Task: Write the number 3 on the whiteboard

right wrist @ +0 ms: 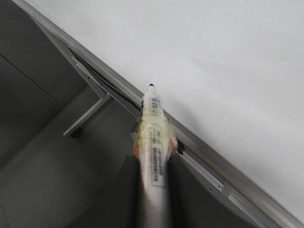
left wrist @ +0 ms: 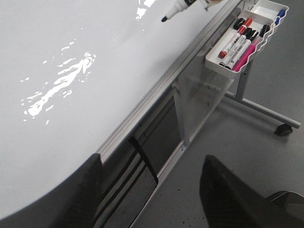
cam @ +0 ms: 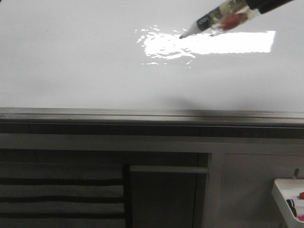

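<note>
The whiteboard (cam: 71, 61) fills the front view, glossy white with a bright rectangular reflection and a grey edge rail (cam: 142, 115). No number 3 shows on it; the board surface is blank in every view. My right gripper (right wrist: 153, 190) is shut on a white marker (right wrist: 153, 137) wrapped in clear tape. The marker (cam: 223, 16) comes in from the upper right, its black tip (cam: 182, 35) at or just off the board by the reflection. The tip also shows in the left wrist view (left wrist: 164, 19). My left gripper (left wrist: 152, 190) is open and empty, beside the board's edge.
A small white tray (left wrist: 240, 40) of several markers hangs by the board's rail; its corner shows at the lower right of the front view (cam: 289, 197). Below the board are its frame, a wheeled foot (left wrist: 283, 129) and grey floor.
</note>
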You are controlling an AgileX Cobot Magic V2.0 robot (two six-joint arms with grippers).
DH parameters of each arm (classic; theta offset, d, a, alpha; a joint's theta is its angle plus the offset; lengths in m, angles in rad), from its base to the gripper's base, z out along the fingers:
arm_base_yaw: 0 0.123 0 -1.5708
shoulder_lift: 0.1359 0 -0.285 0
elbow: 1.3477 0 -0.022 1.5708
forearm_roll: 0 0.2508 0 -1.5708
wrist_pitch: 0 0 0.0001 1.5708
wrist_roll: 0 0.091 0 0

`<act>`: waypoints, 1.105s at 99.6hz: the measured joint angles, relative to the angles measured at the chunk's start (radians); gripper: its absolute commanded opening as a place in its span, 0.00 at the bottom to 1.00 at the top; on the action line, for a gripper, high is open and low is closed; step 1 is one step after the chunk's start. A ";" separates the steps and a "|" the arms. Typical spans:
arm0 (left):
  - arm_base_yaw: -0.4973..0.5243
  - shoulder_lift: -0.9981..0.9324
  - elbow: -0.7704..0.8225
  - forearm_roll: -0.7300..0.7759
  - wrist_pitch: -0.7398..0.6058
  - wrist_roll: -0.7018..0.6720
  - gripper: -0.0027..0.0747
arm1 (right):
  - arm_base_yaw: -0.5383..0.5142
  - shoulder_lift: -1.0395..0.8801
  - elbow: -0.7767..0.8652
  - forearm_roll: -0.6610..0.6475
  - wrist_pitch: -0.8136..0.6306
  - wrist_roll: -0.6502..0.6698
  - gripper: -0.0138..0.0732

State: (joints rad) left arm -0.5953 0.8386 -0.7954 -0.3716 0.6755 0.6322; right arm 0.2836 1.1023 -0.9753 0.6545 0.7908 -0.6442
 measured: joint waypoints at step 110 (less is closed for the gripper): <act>0.000 0.010 0.003 0.007 -0.013 0.000 0.56 | 0.122 0.324 -0.167 -0.094 -0.147 0.059 0.08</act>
State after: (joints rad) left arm -0.5953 0.8485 -0.7923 -0.3647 0.6627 0.6322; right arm 0.4054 1.4267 -1.1419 0.5603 0.6442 -0.5853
